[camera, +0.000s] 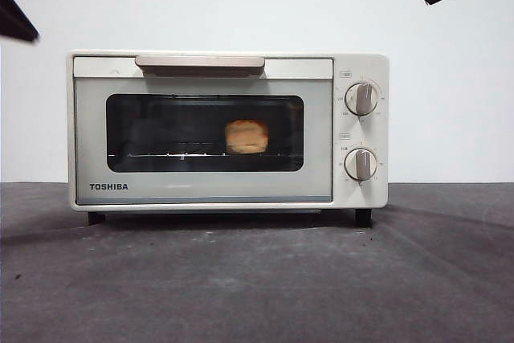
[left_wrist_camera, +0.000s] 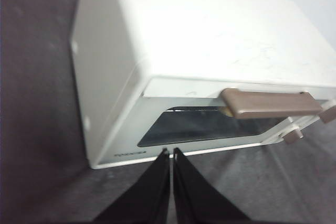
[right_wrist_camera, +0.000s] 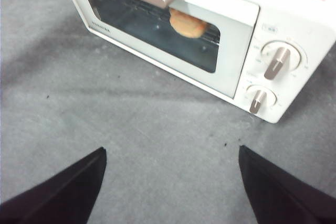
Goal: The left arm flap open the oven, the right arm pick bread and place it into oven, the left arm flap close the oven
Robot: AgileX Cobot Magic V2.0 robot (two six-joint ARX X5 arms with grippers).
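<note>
Grey table [camera: 257,279], one oven [camera: 201,182], one bread [camera: 246,136]

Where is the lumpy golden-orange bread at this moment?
The lumpy golden-orange bread sits on the wire rack inside the closed cream-white oven, seen through its dark glass window, right of centre, nearer the knobs.

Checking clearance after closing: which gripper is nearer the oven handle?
Left. The left gripper hangs in front and to the left of the oven; the right gripper sits back over the table.
</note>
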